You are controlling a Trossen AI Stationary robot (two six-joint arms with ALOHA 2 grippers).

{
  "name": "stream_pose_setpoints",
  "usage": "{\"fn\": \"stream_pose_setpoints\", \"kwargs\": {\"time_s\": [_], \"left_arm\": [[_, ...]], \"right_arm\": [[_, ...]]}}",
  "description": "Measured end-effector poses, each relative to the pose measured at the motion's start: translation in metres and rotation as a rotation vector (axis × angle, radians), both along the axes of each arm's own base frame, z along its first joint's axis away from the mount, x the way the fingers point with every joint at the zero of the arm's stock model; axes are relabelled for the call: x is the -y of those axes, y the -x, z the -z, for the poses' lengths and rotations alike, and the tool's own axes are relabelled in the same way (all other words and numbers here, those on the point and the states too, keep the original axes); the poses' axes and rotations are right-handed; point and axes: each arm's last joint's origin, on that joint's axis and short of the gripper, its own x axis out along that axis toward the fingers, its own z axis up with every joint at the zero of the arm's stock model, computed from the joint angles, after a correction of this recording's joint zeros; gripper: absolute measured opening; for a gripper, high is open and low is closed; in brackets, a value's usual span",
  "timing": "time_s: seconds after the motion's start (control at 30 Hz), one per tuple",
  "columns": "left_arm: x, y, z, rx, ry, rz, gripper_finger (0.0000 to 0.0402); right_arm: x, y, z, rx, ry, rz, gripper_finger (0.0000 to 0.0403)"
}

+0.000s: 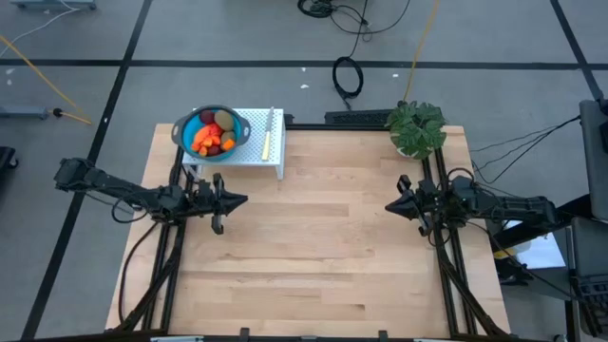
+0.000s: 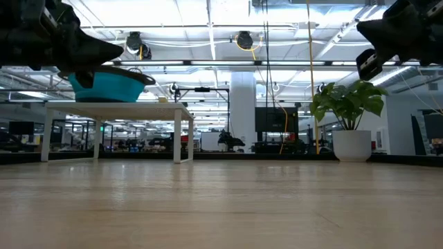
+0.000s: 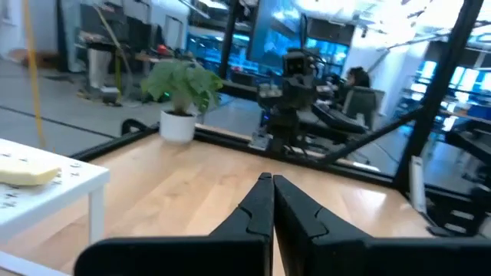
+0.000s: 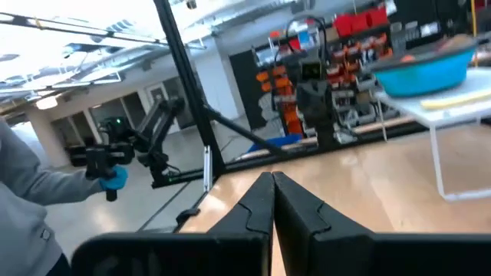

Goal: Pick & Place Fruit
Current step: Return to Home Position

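Hovering over the middle of the table, left gripper and right gripper point at each other, well apart; both pinched fully together, holding nothing. Farther back, left: white shelf carries blue strainer bowl with the fruit inside, yellow knife just beside it. Far right corner: potted plant.

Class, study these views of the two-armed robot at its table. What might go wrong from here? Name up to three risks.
1. The left gripper, shut, hangs close to the white shelf; a swing could jolt it and spill fruit heaped in the blue bowl.
2. The same jolt might slide the yellow knife off.
3. The right gripper, shut, is near the potted plant, which a wide move might clip.
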Motion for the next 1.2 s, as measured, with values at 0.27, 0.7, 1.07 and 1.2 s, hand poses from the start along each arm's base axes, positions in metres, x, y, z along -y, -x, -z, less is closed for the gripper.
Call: {"fn": "stream_pose_setpoints", "kwargs": {"time_s": [0.27,0.7,1.07,1.2], "left_arm": [[-0.016,0.011,0.004,-0.059,0.087,0.028,0.0004],[-0.024,0.025,0.003,-0.056,-0.009,0.008,0.0006],[-0.022,0.025,0.007,-0.097,-0.043,0.012,0.0011],[-0.022,0.025,0.008,-0.107,-0.055,0.009,0.0012]], "right_arm": [[0.0,0.004,-0.003,0.039,-0.004,0.0,0.0],[0.0,0.004,-0.002,0.027,0.002,0.001,0.0],[0.001,0.002,0.008,-0.077,0.001,0.056,0.0],[0.001,0.002,0.01,-0.105,-0.01,0.055,0.0]]}}
